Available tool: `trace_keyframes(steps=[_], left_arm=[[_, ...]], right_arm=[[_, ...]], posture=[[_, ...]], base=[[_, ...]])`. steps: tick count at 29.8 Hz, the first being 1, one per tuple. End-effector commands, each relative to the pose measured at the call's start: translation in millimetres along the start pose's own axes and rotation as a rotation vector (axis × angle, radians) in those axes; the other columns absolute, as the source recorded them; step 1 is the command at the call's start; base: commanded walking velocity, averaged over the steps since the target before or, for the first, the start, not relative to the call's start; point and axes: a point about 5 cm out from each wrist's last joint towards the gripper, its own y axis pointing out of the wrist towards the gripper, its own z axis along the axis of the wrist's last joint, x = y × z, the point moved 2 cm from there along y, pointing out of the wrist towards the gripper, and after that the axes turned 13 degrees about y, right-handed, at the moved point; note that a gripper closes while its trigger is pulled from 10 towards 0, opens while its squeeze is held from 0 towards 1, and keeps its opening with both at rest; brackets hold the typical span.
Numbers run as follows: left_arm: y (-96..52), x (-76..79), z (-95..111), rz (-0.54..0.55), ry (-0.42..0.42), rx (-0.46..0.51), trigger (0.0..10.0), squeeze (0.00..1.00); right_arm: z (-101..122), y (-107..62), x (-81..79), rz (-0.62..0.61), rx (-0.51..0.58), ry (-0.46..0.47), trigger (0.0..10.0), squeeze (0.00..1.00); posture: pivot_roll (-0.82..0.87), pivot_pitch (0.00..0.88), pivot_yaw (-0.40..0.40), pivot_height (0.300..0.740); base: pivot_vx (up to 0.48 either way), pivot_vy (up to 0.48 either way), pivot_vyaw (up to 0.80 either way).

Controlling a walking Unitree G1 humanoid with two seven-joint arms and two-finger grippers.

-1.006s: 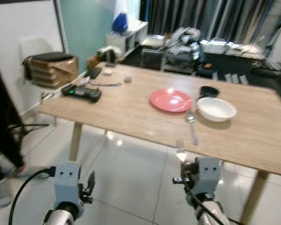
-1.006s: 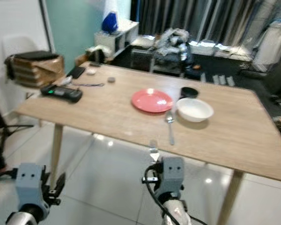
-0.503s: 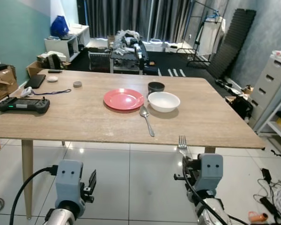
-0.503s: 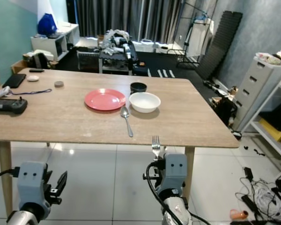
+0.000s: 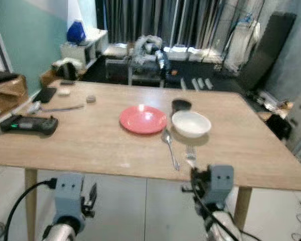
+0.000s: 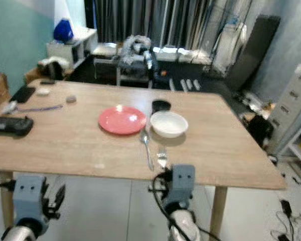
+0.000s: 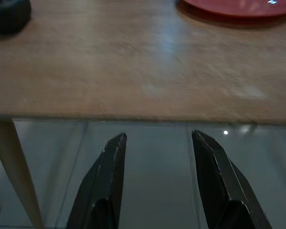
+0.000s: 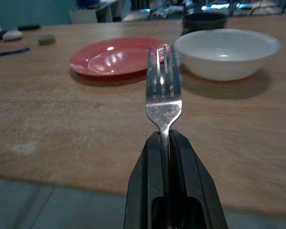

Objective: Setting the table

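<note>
A red plate (image 5: 143, 119) lies mid-table on the wooden table (image 5: 90, 145). To its right sit a white bowl (image 5: 190, 123) and, behind that, a small black bowl (image 5: 180, 104). A spoon (image 5: 169, 145) lies between plate and bowl, handle toward me. My right gripper (image 8: 164, 138) is shut on the handle of a silver fork (image 8: 163, 90), held upright with its tines up, just before the table's front edge (image 5: 190, 153). My left gripper (image 7: 159, 143) is open and holds nothing, low in front of the table edge left of the plate.
A black handheld controller (image 5: 30, 124), a phone (image 5: 47, 94), a cord and small items lie on the table's left end. Cardboard boxes (image 5: 7, 93) stand at far left. A grey drawer cabinet (image 6: 296, 108) stands right. Clutter and curtains fill the room behind.
The whole view has swung and come nearer to the table. The fork stays upright in my right gripper, its tines now showing against the tabletop. My left gripper stays open.
</note>
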Motion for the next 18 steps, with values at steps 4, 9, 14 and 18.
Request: trace_keyframes(steps=[4,9,14,18], left_arm=[[-0.7,2.3,-1.9,-0.006,0.001,-0.005,10.0,0.00],[-0.9,2.9,-2.0,-0.008,0.001,-0.006,10.0,0.00],[-1.5,3.8,-1.9,-0.015,-0.009,-0.008,10.0,0.00],[-3.2,5.4,-0.5,-0.024,-0.018,-0.002,10.0,0.00]], right_arm=[[-2.5,-1.7,7.3,-0.025,-0.014,0.000,10.0,0.00],[-2.4,-2.1,9.1,-0.033,-0.015,0.004,10.0,0.00],[-0.4,-2.2,10.6,-0.034,-0.006,-0.008,10.0,0.00],[1.6,-2.2,12.7,-0.034,-0.001,-0.015,10.0,0.00]], posture=[[0.07,0.092,0.045,0.740],[0.07,0.095,0.046,0.740],[0.07,0.099,0.047,0.740],[0.07,0.103,0.048,0.740]], base=[[0.454,0.000,-0.40],[0.412,0.000,-0.80],[0.261,0.000,-0.31],[0.000,0.000,0.00]])
